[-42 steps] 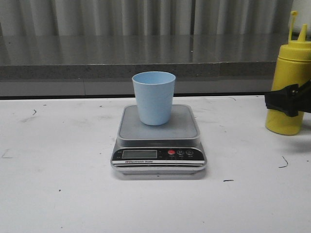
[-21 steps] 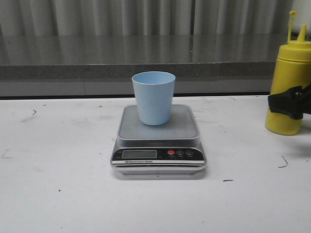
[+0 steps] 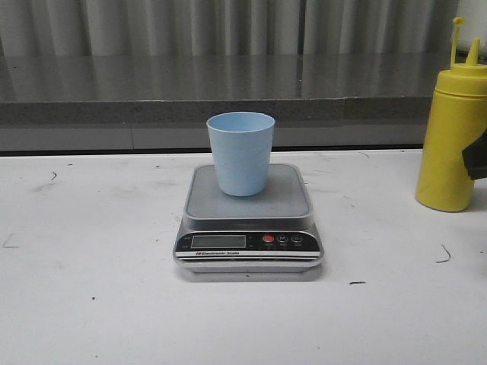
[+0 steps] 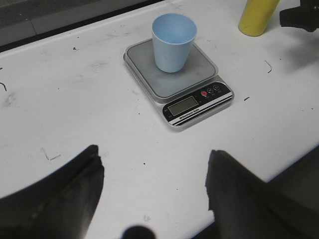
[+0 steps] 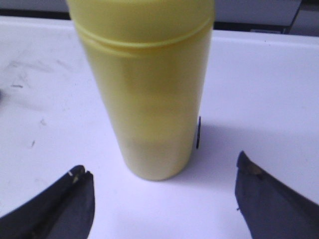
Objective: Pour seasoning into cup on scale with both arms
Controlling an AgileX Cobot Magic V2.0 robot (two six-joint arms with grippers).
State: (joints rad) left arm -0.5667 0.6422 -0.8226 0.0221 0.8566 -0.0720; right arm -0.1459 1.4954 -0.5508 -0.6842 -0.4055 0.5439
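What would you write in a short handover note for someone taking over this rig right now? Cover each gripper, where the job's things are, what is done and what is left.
Left gripper: open, empty, held above the table on the near side of the scale.
Right gripper: open, empty, its fingers short of the yellow bottle and not touching it.
Things: the blue cup stands upright on the scale's platform. The bottle stands upright on the table at the far right, cap on.
Done: cup is on the scale.
Left: grip the bottle, bring it over the cup, pour. Nothing visible in the cup from the left wrist view.
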